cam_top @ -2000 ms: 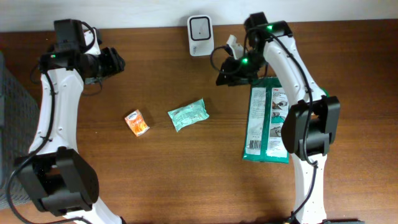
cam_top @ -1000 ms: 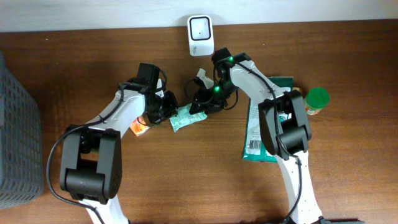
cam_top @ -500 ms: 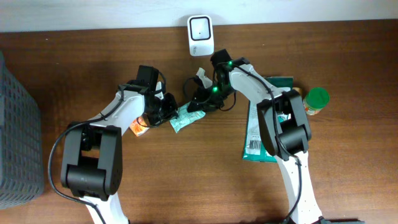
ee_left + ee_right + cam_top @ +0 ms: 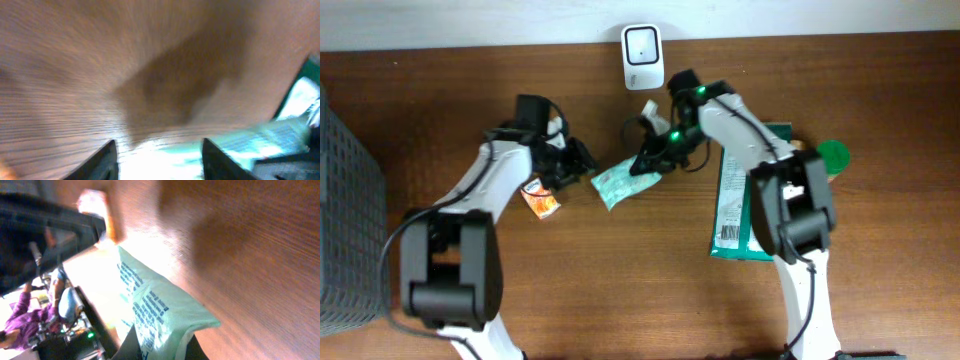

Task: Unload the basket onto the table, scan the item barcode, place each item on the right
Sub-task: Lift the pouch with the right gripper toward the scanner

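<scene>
Overhead: the pouch (image 4: 620, 185) is seen below the scanner (image 4: 642, 44); the pouch end nearer the scanner is clamped by the right gripper (image 4: 648, 163); the left gripper (image 4: 578, 165) is seen below and left of the scanner, just beside the pouch. Left wrist: much is blurred; the jaws are seen apart, nothing gripped. Right wrist: the pouch corner is seen pinched between closed jaws.
</scene>
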